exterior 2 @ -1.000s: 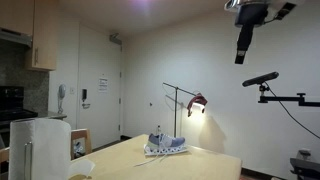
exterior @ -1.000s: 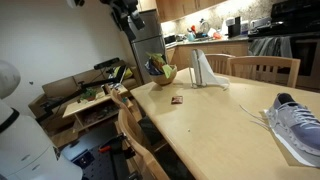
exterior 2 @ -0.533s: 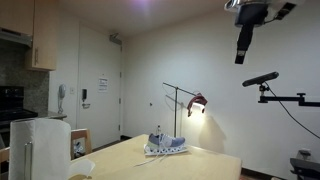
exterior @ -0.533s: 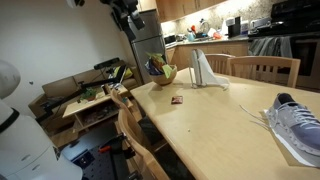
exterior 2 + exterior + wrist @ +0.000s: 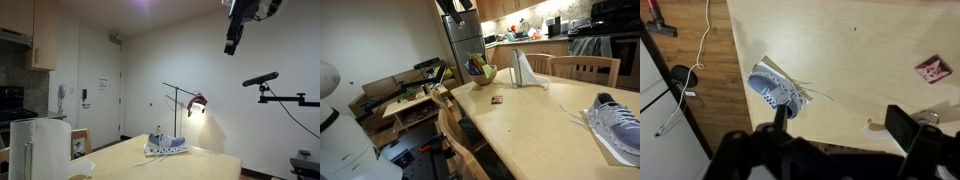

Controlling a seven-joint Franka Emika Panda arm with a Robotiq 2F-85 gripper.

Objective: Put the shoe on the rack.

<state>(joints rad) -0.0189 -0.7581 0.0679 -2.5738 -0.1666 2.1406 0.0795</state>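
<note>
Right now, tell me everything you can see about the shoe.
The shoe is a light grey-lavender knit sneaker with white laces and a thick white sole. It stands upright on its sole near an edge of the wooden table, its laces trailing onto the tabletop. Nothing grips it; the pincer hangs high above.

1 shoe (image 5: 616, 126): light grey-lavender knit upper, white laces, thick white sole. Upright on that sole on the wooden tabletop (image 5: 535, 125), right against an edge and close to a corner, seen from above in the wrist view (image 5: 775, 88) and small at the far end in an exterior view (image 5: 165, 146). Lace ends loose, trailing over the bare wood toward the middle of the surface.
</note>
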